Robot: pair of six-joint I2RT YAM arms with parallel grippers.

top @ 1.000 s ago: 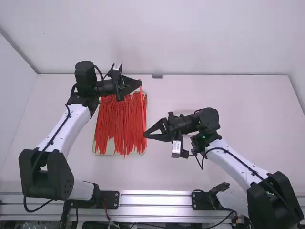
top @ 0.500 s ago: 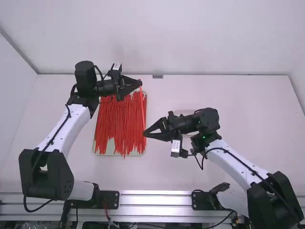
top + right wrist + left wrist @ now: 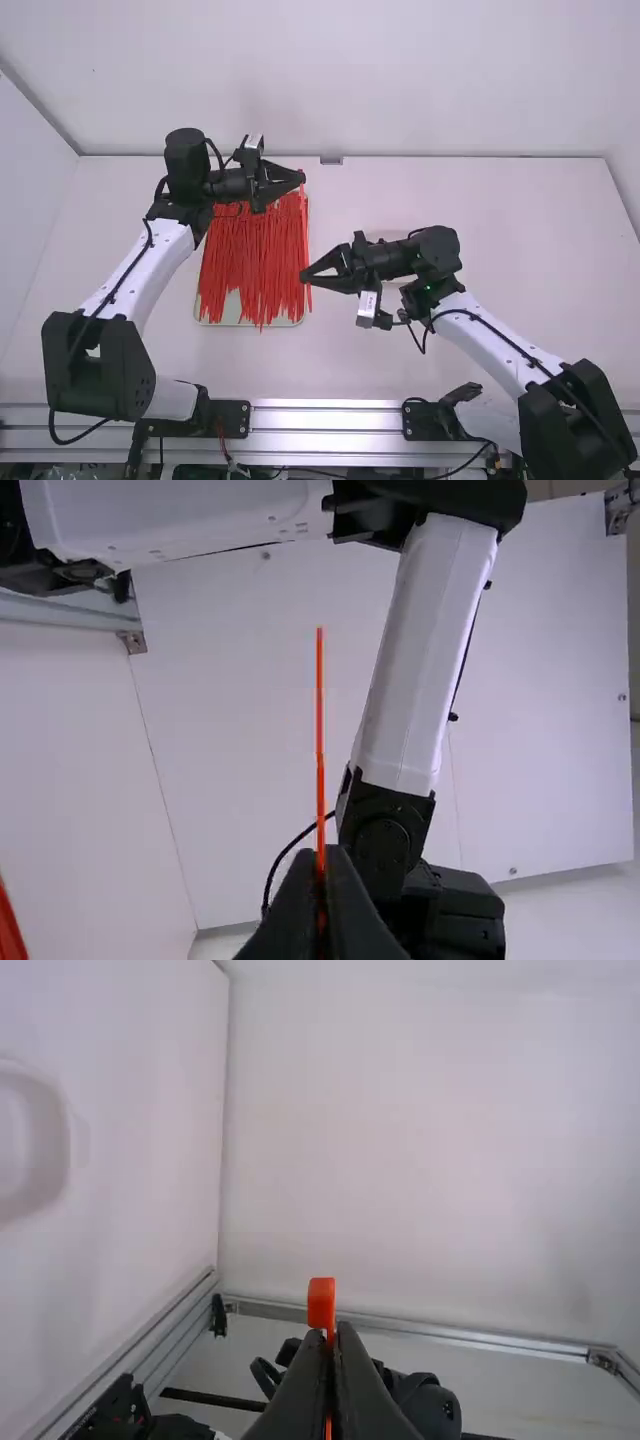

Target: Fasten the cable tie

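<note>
Spanning most of the high view, the flat white surface (image 3: 480, 200) carries everything. My left arm (image 3: 140, 265) lies along its left side and ends near the far edge. My right arm (image 3: 490, 335) comes in from the near right and ends close to the middle. Between them, left of centre, sits a pale flat rectangular tray (image 3: 205, 321). A thick pile of loose red plastic cable ties (image 3: 250, 260) covers almost all of it, the strips lying roughly lengthways from far to near.

My left pincer (image 3: 296, 180) hangs at the pile's far right corner, pointing to the right. Its fingers are pressed together on a short orange-red tie end (image 3: 322, 1305), which pokes out just past the fingertips in the left wrist view. My right pincer (image 3: 306, 276) sits at the tray's right edge, beside the near half of the pile, pointing left. It is likewise clamped tight, gripping a thin red plastic cable tie (image 3: 319, 740) that stands straight out from between the fingers, its tip free in the air. I cannot tell whether the two pincers grip one and the same tie or two separate ones, because the red pile behind them hides any strip running between them.
</note>
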